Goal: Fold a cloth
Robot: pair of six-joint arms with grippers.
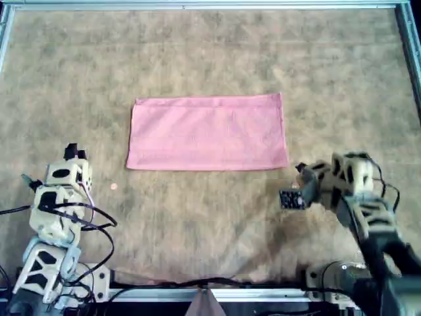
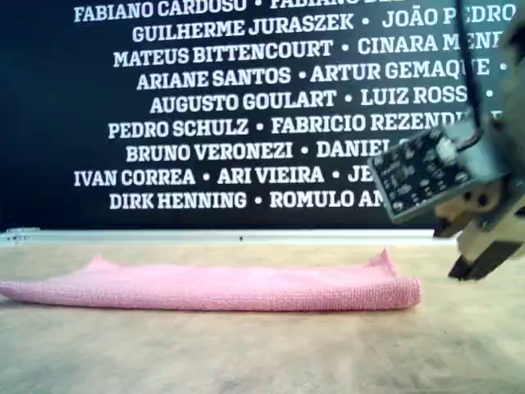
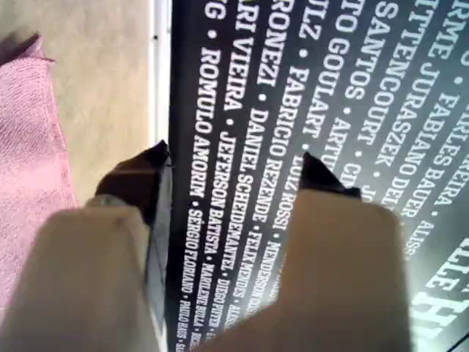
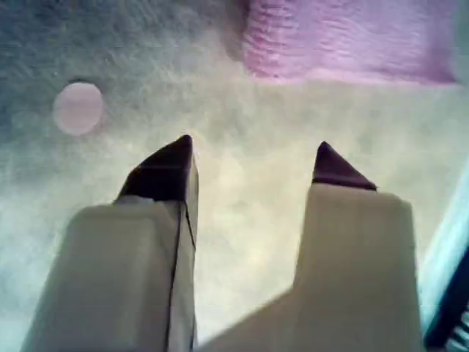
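Observation:
The pink cloth (image 1: pixel 207 131) lies flat on the table as a wide rectangle, mid-table in the overhead view. In the exterior view the cloth (image 2: pixel 213 287) looks doubled, with a rounded fold at that view's right end. My left gripper (image 1: pixel 75 153) is at the overhead view's lower left, apart from the cloth. It is open and empty (image 3: pixel 234 165), with the cloth's edge (image 3: pixel 26 132) beside it. My right gripper (image 1: pixel 297 181) hovers just off the cloth's near right corner in the overhead view. It is open and empty (image 4: pixel 253 158), with the cloth (image 4: pixel 344 37) ahead.
A mottled brown mat (image 1: pixel 210 224) covers the table. A small pink dot (image 1: pixel 113 187) marks it near the left arm. A metal rail (image 1: pixel 210 5) borders the far edge, with a black banner (image 2: pixel 246 98) behind. Cables (image 1: pixel 99 230) trail by the left arm's base.

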